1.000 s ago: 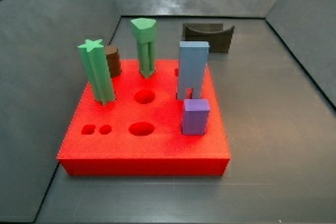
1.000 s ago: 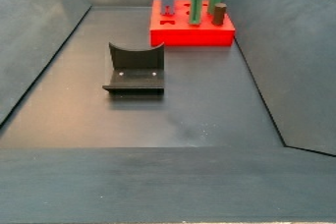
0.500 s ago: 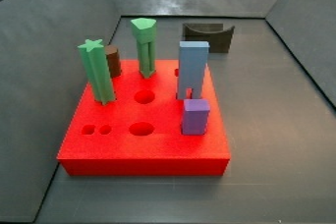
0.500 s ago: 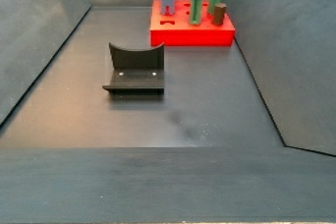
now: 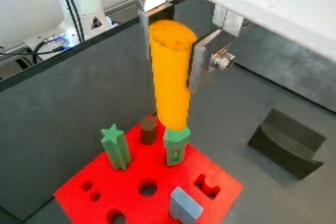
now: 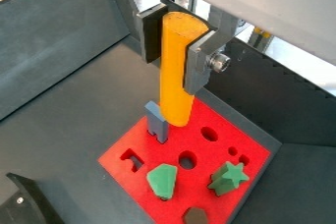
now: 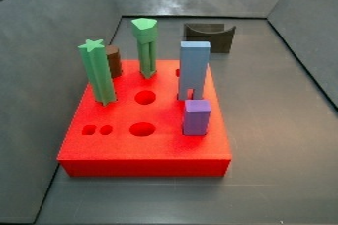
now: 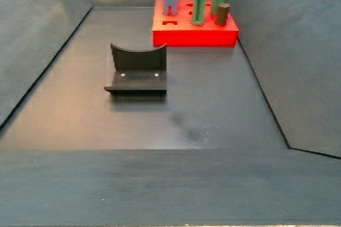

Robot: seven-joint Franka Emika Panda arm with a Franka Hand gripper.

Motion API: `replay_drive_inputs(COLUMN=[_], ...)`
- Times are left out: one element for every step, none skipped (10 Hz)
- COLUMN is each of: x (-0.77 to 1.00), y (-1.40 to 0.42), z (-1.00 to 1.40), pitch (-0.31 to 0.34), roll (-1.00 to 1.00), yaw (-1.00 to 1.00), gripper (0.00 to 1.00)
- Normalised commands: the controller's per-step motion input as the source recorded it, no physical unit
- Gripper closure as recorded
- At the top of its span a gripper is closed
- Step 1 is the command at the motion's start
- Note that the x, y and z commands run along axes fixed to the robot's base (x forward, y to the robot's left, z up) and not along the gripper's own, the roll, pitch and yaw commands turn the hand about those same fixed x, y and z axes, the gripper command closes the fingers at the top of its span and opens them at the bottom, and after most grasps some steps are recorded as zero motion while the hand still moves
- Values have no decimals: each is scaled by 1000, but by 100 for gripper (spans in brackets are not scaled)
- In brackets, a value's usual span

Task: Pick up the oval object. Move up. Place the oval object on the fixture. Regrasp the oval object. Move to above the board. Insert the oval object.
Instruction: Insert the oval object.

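In both wrist views my gripper point(image 5: 171, 39) point(image 6: 175, 43) is shut on the yellow-orange oval object point(image 5: 171, 81) point(image 6: 175, 76), which hangs upright from the fingers high above the red board point(image 5: 138, 184) point(image 6: 138, 144). The board also shows in both side views point(image 7: 132, 145) point(image 8: 197, 34). The dark fixture point(image 8: 136, 72) point(image 7: 211, 37) stands apart from the board, with nothing in its notch; it also shows in both wrist views point(image 5: 289, 141) point(image 6: 27, 203). Neither the gripper nor the oval object shows in the side views.
On the board stand a green star-topped peg point(image 7: 95, 71), a second green peg point(image 7: 145, 46), a tall blue peg point(image 7: 195, 66), a short purple-blue block point(image 7: 197, 116) and a brown cylinder point(image 7: 114, 62). Dark sloping walls point(image 8: 40, 52) enclose the floor.
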Motion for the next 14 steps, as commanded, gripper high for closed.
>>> replay_drive_inputs(x=[34, 3, -131, -354, -329, -260, -166, 0, 0, 146, 163, 111, 11, -123], y=[-306, -486, -731, -766, -691, -737, -623, -291, -29, 54, 123, 83, 80, 0], z=[-126, -449, -686, -780, -880, -817, -834, -749, -717, -631, -686, -626, -637, -571], pitch=[20, -1, -133, -227, -183, -214, -210, -196, -120, -16, -20, -44, -71, -210], roll=[84, 39, 101, 124, 53, 16, 0, -101, -194, -269, -237, -257, -251, -84], yaw=[-23, 0, -111, -114, -43, -20, -31, 0, 0, 0, 0, -31, 0, 0], gripper=[100, 100, 100, 100, 100, 100, 100, 100, 100, 100, 100, 100, 100, 100])
